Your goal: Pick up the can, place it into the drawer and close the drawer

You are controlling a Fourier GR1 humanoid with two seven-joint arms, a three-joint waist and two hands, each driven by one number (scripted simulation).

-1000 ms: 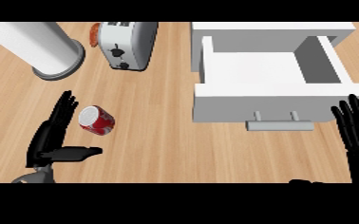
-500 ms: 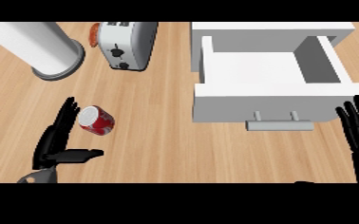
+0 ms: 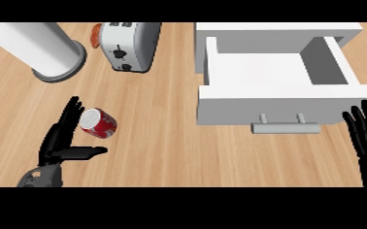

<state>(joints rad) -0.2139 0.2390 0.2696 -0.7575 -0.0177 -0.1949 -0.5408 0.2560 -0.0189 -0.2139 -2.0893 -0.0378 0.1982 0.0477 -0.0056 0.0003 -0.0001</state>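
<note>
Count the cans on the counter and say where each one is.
1. The red can stands upright on the wood counter, just right of the left hand fingers, well left of the open drawer. None other shows.

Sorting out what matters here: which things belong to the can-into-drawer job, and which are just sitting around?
Job: can; open drawer; left hand, open beside the can; right hand, resting at the right edge.
Lying about: toaster; white cylinder.

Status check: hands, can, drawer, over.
Left hand open beside can, not gripping. Right hand open at right edge. Drawer open, nothing inside. Nothing lies between can and drawer.
</note>
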